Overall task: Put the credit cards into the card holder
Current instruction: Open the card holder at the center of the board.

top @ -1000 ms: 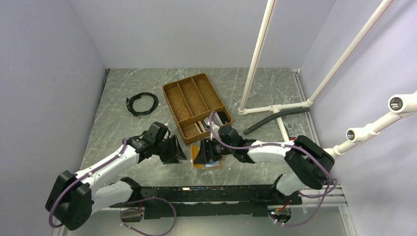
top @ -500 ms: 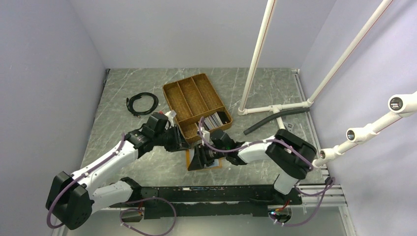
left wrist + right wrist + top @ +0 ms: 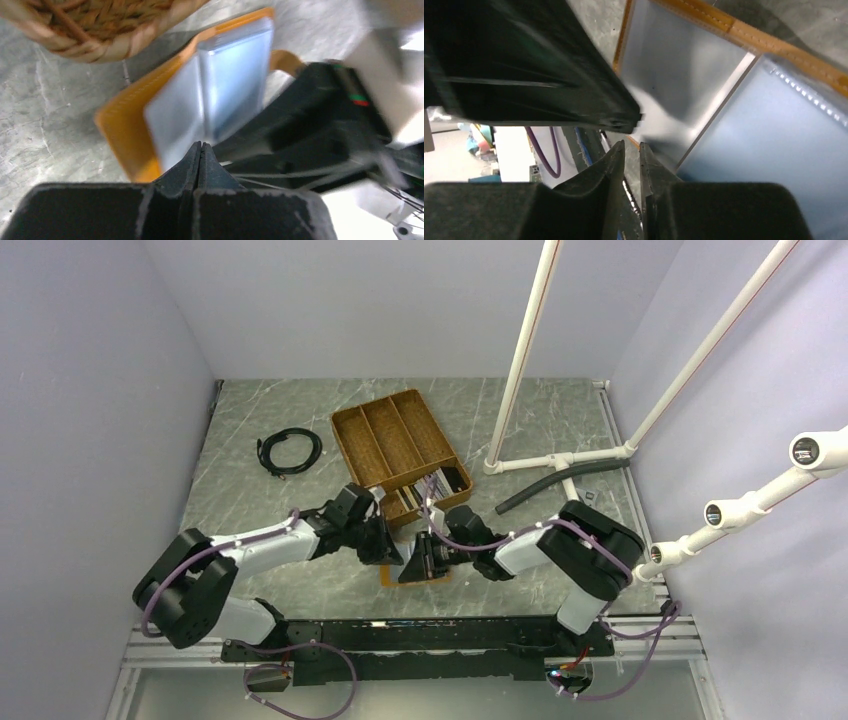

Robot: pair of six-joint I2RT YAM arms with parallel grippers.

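Grey marbled table [image 3: 240, 500] carries everything. Nearest the bases, the card holder [image 3: 235, 70] lies open, blue-grey lining up, between both grippers. The left gripper [image 3: 200, 146] is closed tight with its tips above the lining and nothing visible between them. The right gripper [image 3: 631, 147] shows only a slit; whether it pinches the holder's edge I cannot tell. Beyond, the credit cards [image 3: 432, 487] sit in the wicker tray [image 3: 375, 445], so I judge that no card is loaded yet.
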